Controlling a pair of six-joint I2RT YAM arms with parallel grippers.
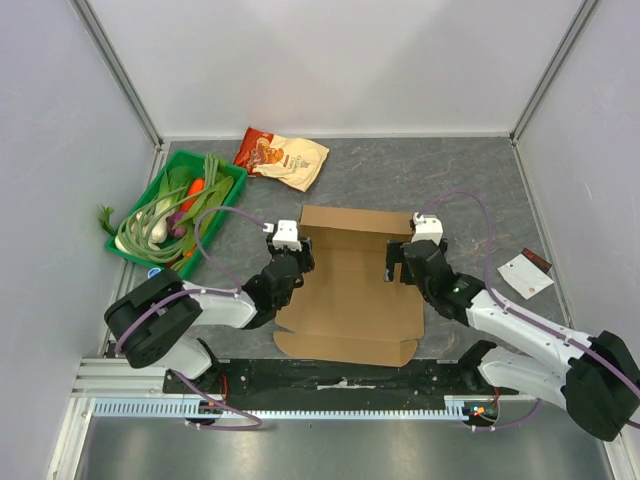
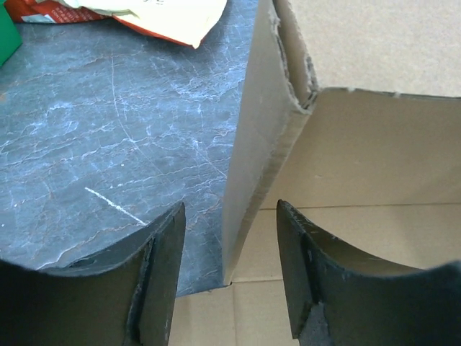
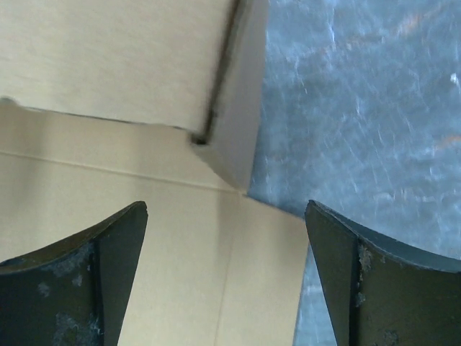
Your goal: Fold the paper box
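On the left, my left gripper (image 2: 230, 209) stands partly open astride the raised left side flap (image 2: 252, 144). The flap's edge sits between the fingers with a gap on each side, so I have hold of nothing.

The paper box (image 1: 350, 290) lies mid-table (image 1: 450, 180), just ahead of both arm bases, with its back wall and side flaps up and its front panel flat.

I judge it light, stiff across its panels and willing to bend only at the creases. The ragged corner looks easy to crush, so I'd pinch a flap across its thin wall, away from that tear.

On the right, my right gripper (image 3: 227, 207) gapes wide and empty, with the right side flap (image 3: 241, 108) just ahead.
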